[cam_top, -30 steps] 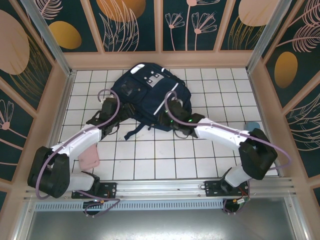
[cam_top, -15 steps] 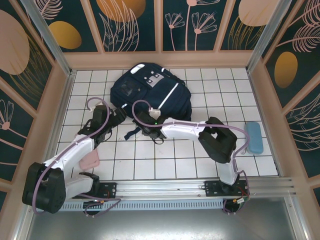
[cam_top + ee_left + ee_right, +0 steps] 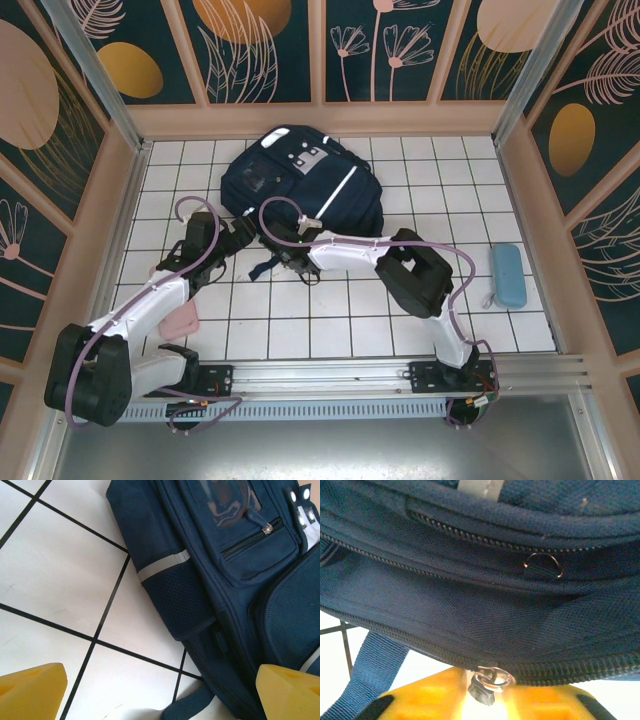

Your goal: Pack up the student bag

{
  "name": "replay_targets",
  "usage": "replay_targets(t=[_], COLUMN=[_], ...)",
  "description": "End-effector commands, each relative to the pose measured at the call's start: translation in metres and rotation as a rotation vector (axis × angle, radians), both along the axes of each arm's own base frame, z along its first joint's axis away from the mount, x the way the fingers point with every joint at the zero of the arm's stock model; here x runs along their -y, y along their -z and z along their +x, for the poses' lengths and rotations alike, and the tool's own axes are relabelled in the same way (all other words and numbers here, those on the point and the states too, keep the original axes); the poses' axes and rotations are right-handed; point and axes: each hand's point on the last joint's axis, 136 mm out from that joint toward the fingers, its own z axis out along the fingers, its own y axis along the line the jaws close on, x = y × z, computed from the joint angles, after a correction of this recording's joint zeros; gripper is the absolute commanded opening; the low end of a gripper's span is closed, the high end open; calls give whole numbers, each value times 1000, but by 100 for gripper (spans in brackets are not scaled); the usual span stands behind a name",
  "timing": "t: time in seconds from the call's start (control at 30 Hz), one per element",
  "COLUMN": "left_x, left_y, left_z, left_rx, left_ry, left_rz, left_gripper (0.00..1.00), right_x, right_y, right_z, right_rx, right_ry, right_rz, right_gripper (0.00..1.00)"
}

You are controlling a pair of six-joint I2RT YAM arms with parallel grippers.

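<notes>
The backpack (image 3: 300,185), dark navy with a thin pale stripe, lies flat on the white tiled table (image 3: 420,160), toward its far side, and both of your arms reach in to the backpack's near edge. Your left claw (image 3: 236,235) sits at the near left corner of the backpack. In the left wrist view its yellow fingertips (image 3: 30,690) stand wide apart with nothing between them, above bare tile just beside the backpack's mesh side pocket (image 3: 180,600) and the zipped front pocket (image 3: 250,545). Your right claw (image 3: 482,705) is at the middle of the backpack's near edge. Its yellow fingers are closing but still a little apart, and the metal zipper pull (image 3: 487,680) of the lowest zip hangs in that gap, not yet pinched. A second pull ring (image 3: 542,565) hangs free on a zip higher up the backpack, and a navy strap (image 3: 370,670) runs off the backpack to the left of the claw. A pink object (image 3: 180,320) lies nearer than the backpack on the left, partly under your left arm. A light blue case (image 3: 508,275) lies well apart from the backpack on the right.
</notes>
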Motion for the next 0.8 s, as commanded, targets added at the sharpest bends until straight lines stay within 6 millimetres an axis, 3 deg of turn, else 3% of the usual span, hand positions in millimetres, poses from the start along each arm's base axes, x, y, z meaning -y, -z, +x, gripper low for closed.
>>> replay_targets(t=[0.0, 0.23, 0.57, 0.77], left_x=[4, 24, 73, 93], left_y=[2, 6, 15, 29], left_z=[2, 4, 11, 19], left_rx=[7, 8, -10, -47], left_ry=[10, 67, 219, 225], left_rz=[-34, -143, -357, -383], left_gripper=[97, 94, 74, 68], right_x=[7, 7, 1, -18], right_y=[3, -8, -43, -63], right_z=[6, 3, -9, -21], right_rx=[3, 9, 34, 27], right_ry=[32, -45, -304, -463], right_rz=[-38, -43, 98, 207], right_gripper=[16, 0, 0, 0])
